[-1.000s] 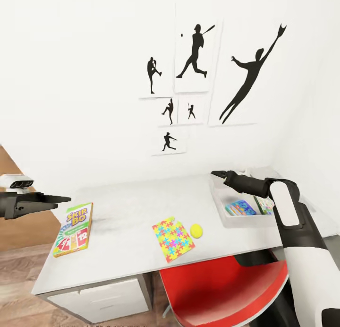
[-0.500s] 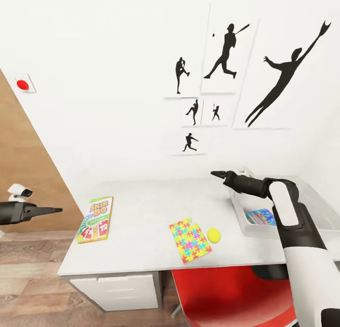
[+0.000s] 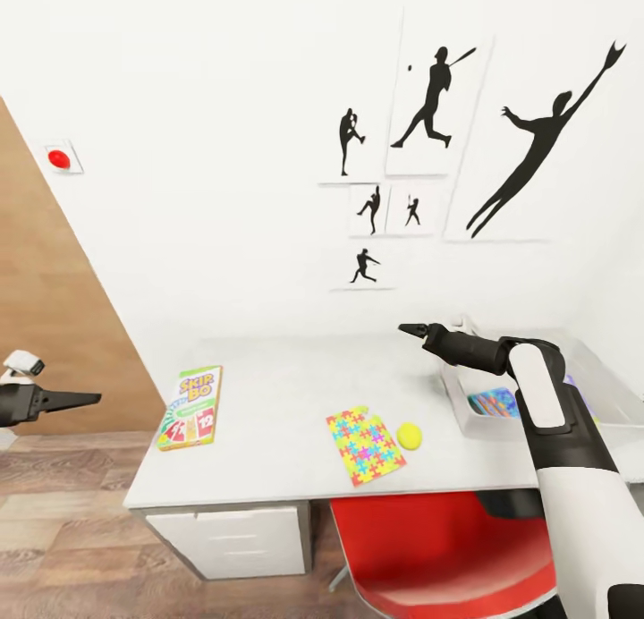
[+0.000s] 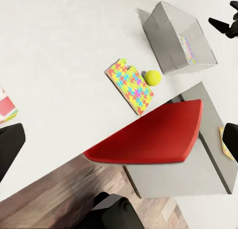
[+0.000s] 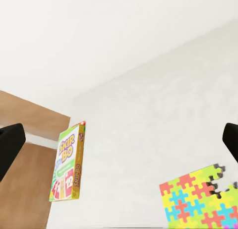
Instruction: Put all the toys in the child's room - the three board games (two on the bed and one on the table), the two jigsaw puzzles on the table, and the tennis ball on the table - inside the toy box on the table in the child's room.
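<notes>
With nothing held and its fingers spread apart, the black right claw (image 3: pixel 404 330) hovers over the white-topped table (image 3: pixel 268 404), just beside the long grey toy box (image 3: pixel 465 413), the multicoloured jigsaw puzzle board (image 3: pixel 365 445) and small yellow-green tennis ball (image 3: pixel 410 435) below and nearer the robot, and the green-topped printed board game box (image 3: pixel 190 407) well off toward the black left claw (image 3: pixel 89 396), which hangs off the table's end, its opening impossible to judge.

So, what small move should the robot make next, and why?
Probably keep turning the base left, with the arms held still. The right gripper hovers above the table holding nothing, and the ball lies loose beside the jigsaw puzzle, near the toy box. The left gripper hangs off the table's left end.
</notes>
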